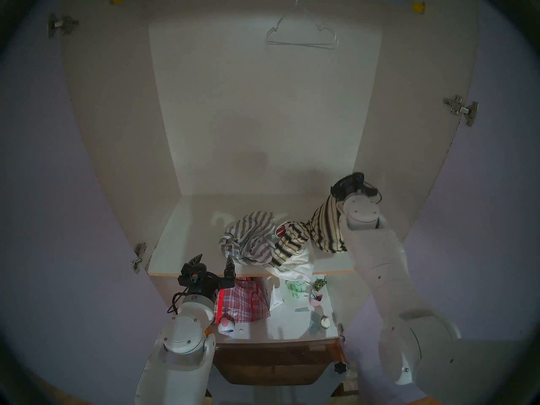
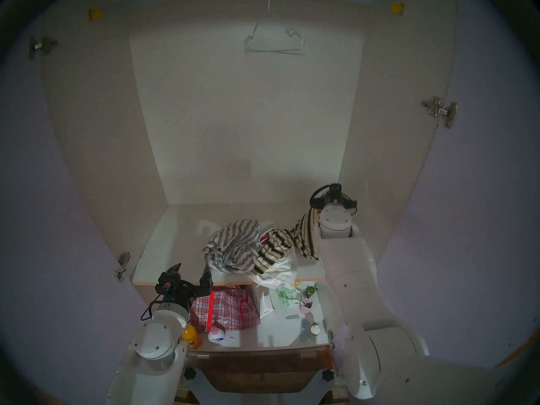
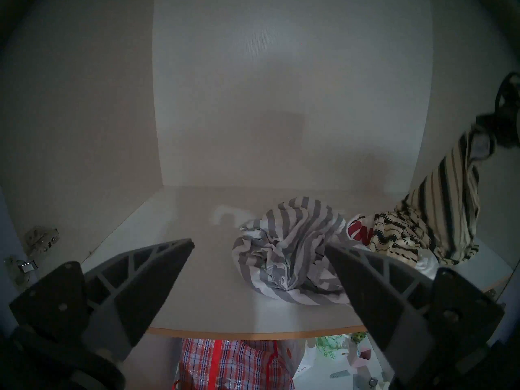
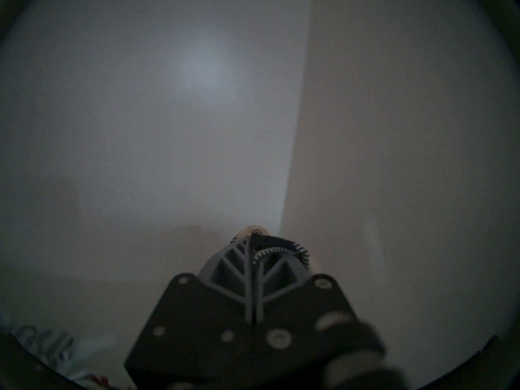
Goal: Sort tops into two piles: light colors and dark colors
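An open wardrobe (image 1: 263, 118) fills the scene, with a wire hanger (image 1: 302, 34) on the rail far up top. On its shelf (image 1: 181, 237) the grey-striped top (image 1: 248, 239) lies crumpled near the middle. Just right of it, the cream top (image 1: 323, 229) with black stripes is partly lifted: its right end rises to the right gripper (image 4: 251, 234), which is clenched on a fold of it near the right wall, while its left end still lies bunched on the heap. Under that bunch the white top (image 1: 295, 265) shows its red print at the far side and hangs over the shelf's near edge. The left gripper (image 1: 213, 259) hovers at the near left edge of the shelf, jaws spread wide and empty. Below the shelf, a red plaid bag (image 1: 244, 300) sits at the left, with a white packet (image 1: 276, 297) and small clutter to its right.
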`<state>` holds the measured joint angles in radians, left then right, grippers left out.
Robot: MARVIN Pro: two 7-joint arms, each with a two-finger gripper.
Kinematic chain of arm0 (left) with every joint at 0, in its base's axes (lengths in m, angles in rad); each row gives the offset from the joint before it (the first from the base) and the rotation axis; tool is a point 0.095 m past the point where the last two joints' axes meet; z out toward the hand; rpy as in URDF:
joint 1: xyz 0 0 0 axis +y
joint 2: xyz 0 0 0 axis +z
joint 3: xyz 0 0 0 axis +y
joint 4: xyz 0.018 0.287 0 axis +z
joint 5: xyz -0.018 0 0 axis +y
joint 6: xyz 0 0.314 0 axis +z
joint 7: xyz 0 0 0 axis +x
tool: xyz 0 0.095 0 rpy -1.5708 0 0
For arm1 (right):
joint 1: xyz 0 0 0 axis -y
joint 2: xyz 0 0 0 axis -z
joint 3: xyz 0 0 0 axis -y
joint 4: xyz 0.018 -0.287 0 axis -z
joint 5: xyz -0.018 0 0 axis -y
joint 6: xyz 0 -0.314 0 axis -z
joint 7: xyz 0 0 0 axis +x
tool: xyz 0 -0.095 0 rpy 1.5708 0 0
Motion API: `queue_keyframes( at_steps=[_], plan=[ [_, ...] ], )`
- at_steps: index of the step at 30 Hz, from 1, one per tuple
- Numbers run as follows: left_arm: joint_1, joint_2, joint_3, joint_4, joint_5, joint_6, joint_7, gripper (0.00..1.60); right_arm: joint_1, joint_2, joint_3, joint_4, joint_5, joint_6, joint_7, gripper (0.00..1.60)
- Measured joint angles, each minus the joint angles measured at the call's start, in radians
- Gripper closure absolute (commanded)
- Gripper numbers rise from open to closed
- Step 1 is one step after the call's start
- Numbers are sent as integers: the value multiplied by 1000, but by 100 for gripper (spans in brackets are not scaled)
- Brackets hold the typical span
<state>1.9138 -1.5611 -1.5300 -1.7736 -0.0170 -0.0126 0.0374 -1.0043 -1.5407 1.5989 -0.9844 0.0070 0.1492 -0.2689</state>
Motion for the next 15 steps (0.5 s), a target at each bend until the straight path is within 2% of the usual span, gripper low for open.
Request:
queue_keyframes(
  at_steps=[4, 7, 9, 12, 15],
  plan=[
    [0, 0, 0, 0, 0, 0, 1, 0, -3, -16, 41, 1, 27, 12, 4, 160],
    [0, 0, 0, 0, 0, 0, 1, 0, 5, -63, 102, 2, 64, 83, -25, 160],
    [0, 1, 1, 0, -1, 0, 1, 0, 9, -96, 140, 4, 90, 162, -33, 160],
    [0, 1, 1, 0, -1, 0, 1, 0, -6, -109, 154, -2, 98, 259, -30, 160],
    [0, 1, 1, 0, -1, 0, 1, 0, -22, -113, 149, 6, 98, 265, -28, 160]
  ],
)
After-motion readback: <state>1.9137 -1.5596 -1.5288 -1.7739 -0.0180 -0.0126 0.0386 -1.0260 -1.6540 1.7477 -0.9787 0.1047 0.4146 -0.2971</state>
